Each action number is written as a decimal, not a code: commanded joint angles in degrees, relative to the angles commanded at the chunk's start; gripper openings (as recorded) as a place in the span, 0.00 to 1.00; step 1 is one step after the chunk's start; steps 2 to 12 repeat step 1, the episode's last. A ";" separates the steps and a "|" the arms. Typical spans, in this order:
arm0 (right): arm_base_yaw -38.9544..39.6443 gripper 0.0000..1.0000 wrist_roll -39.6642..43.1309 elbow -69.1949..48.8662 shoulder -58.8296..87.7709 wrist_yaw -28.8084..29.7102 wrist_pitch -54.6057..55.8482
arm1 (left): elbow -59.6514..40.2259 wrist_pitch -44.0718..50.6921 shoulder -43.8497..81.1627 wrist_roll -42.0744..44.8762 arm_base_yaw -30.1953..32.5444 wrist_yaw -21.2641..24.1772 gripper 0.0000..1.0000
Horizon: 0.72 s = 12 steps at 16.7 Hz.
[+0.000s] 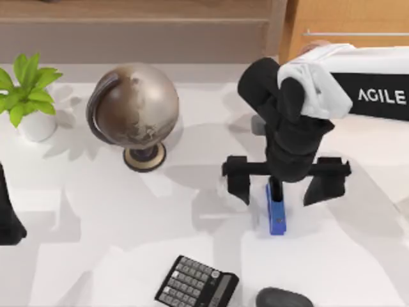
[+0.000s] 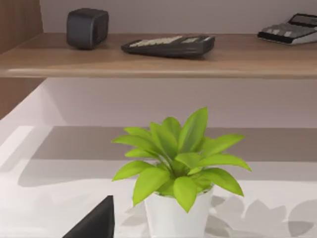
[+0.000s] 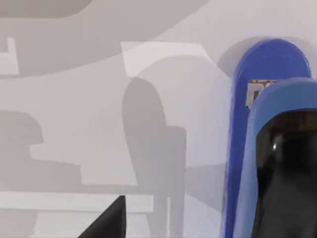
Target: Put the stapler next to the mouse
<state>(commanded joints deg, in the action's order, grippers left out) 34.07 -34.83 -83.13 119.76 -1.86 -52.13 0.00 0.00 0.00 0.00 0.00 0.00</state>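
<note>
From above, the right gripper (image 1: pixel 276 190) hangs over the middle-right of the white table (image 1: pixel 96 256) with its two fingers spread wide to either side; the blue stapler (image 1: pixel 276 217) lies lengthwise below it, held by neither finger, the mouse (image 1: pixel 284 298) sits well apart at the near edge beside a calculator (image 1: pixel 196 283), and the left arm rests at the table's left edge. The left wrist view looks at a potted plant (image 2: pixel 181 163) below a shelf (image 2: pixel 158 62); the right wrist view has the stapler (image 3: pixel 257 99) close up on the table.
</note>
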 joint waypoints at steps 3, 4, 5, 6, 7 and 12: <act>0.00 1.00 0.00 0.00 0.00 0.00 0.00 | 0.00 0.00 0.00 0.00 0.00 0.00 1.00; 0.00 1.00 0.00 0.00 0.00 0.00 0.00 | 0.00 0.00 0.00 0.00 0.00 0.00 1.00; 0.00 1.00 0.00 0.00 0.00 0.00 0.00 | 0.00 0.00 0.00 0.00 0.00 0.00 1.00; 0.00 1.00 0.00 0.00 0.00 0.00 0.00 | 0.00 0.00 0.00 0.00 0.00 0.00 1.00; 0.00 1.00 0.00 0.00 0.00 0.00 0.00 | 0.00 0.00 0.00 0.00 0.00 0.00 1.00; 0.00 1.00 0.00 0.00 0.00 0.00 0.00 | 0.00 0.00 0.00 0.00 0.00 0.00 1.00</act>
